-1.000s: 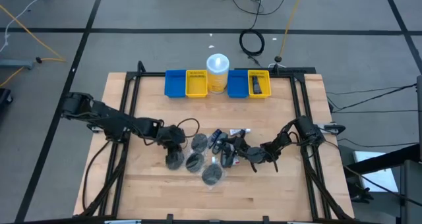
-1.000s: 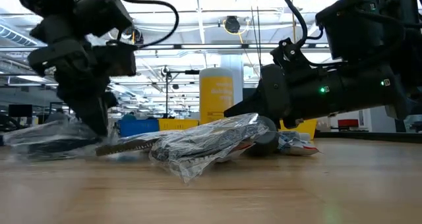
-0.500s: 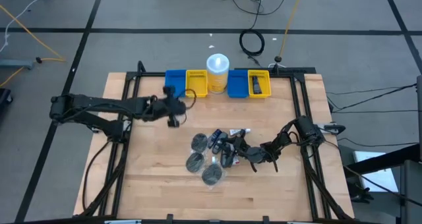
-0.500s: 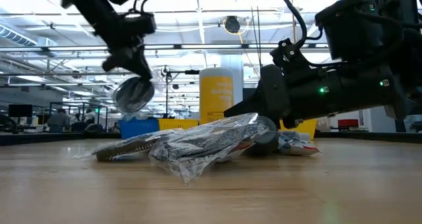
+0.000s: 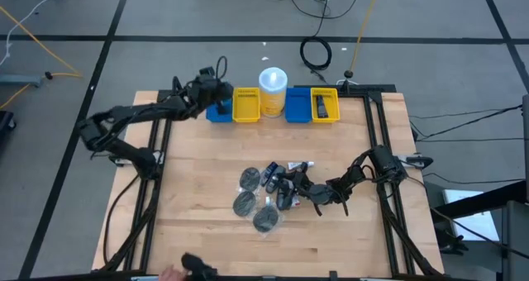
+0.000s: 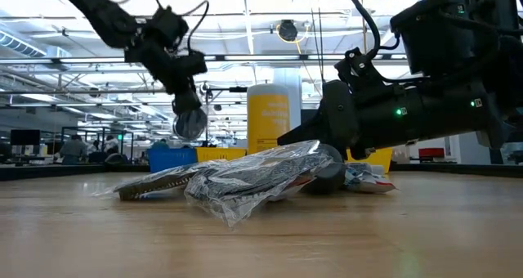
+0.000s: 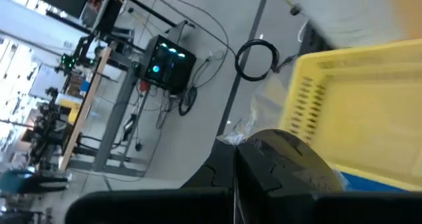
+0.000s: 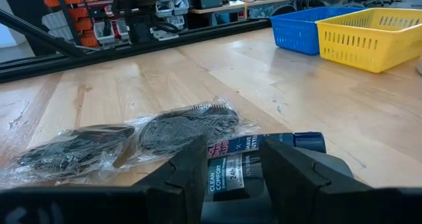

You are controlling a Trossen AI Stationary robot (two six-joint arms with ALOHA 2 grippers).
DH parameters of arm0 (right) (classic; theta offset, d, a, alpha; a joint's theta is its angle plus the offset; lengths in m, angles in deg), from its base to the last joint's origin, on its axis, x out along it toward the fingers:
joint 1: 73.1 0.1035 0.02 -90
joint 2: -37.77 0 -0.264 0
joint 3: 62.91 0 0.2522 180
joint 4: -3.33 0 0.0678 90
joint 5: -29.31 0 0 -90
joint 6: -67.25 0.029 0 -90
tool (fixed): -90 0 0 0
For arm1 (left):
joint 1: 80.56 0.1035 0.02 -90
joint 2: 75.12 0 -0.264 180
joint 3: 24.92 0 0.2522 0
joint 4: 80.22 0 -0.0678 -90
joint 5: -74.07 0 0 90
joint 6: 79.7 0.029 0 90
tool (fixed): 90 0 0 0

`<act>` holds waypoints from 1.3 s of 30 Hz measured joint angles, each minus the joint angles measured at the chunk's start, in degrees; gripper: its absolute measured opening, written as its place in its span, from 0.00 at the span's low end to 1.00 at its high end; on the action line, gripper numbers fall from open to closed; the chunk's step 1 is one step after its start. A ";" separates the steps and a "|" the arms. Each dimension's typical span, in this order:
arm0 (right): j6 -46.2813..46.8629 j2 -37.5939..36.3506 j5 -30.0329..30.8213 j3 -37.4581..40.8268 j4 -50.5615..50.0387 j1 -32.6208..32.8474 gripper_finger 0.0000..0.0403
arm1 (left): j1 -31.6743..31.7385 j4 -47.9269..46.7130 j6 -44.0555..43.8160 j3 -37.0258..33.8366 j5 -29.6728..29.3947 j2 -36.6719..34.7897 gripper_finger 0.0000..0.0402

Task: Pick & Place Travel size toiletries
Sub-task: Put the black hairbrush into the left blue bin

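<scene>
My left gripper (image 5: 216,91) is raised over the leftmost blue bin (image 5: 217,109) at the far edge, shut on a round dark grey disc in clear wrap (image 6: 189,124). My right gripper (image 5: 288,188) is low at the pile in mid-table, shut on a small dark bottle (image 8: 234,166) with a white label. Three more wrapped discs (image 5: 250,179), (image 5: 244,202), (image 5: 265,220) lie flat on the wood beside it. In the right wrist view two of them (image 8: 181,125), (image 8: 66,151) lie just beyond the bottle. My left gripper pinches the wrapped disc (image 7: 290,159) between its two fingers, which point down and toward the far edge. The disc is lifted clear and hangs below the fingers (image 6: 181,82), with loose clear wrap (image 7: 264,112) sticking out past it. My right gripper has the bottle's labelled body (image 8: 232,174) between its two fingers (image 8: 188,171), which lie across it. The capped end (image 8: 310,142) of a separate navy tube behind the bottle sticks out sideways past one finger. The fingers come low from the table's right. Whether the bottle is off the wood I cannot tell.
Along the far edge stand a blue bin, a yellow bin (image 5: 246,104), a tall white-lidded yellow cup (image 5: 273,87), another blue bin (image 5: 297,106) and a yellow bin (image 5: 325,104) with a dark item inside. A person's hand with a dark thing (image 5: 188,269) shows at the near edge.
My left gripper has lifted a wrapped disc off the left side of the pile and carried it up and toward the far edge, to above the leftmost blue bin, staying shut on it. A hand has come into view at the near edge.
</scene>
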 joint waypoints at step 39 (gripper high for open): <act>0.74 0.00 -0.02 0.00 -0.44 0.02 0.32 | 3.88 -0.36 9.71 -0.48 1.43 3.71 0.00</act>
